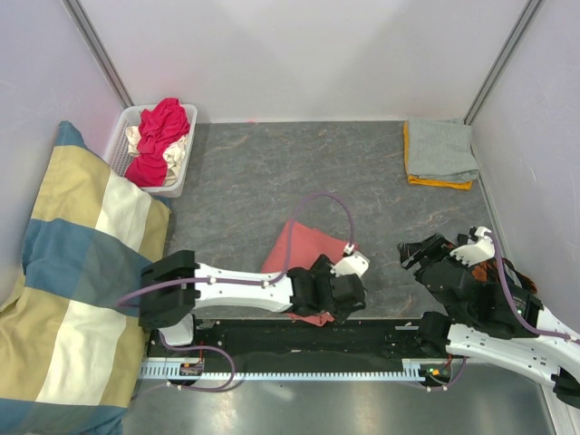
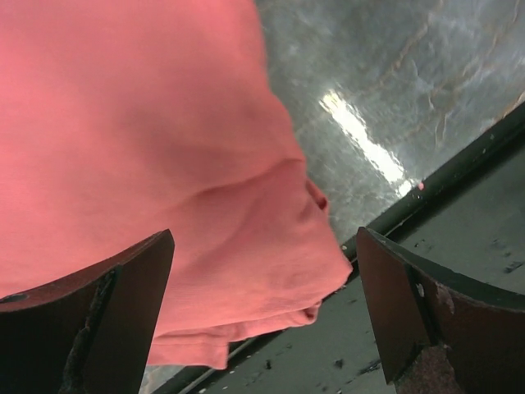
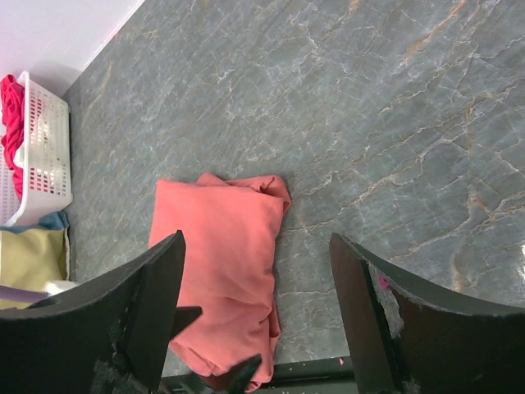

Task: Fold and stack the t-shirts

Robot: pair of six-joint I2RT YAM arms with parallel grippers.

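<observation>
left tool (image 2: 264, 246) is spread wide, nothing clamped, and is parked right over the near edge of the folded-over salmon-pink tee (image 2: 123, 123), which is laid out on the surface (image 2: 394, 74). right tool (image 3: 256, 242) is held apart too, empty, off to the tee's right.

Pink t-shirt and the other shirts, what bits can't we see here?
Salmon-pink t-shirt: top view, near end hidden under the left arm; left wrist view, cut off by the top and left edges.
Orange t-shirt: top view, grey t-shirt covers all but an edge.
Basket: top view, magenta-red t-shirt hides what lies beneath.
</observation>
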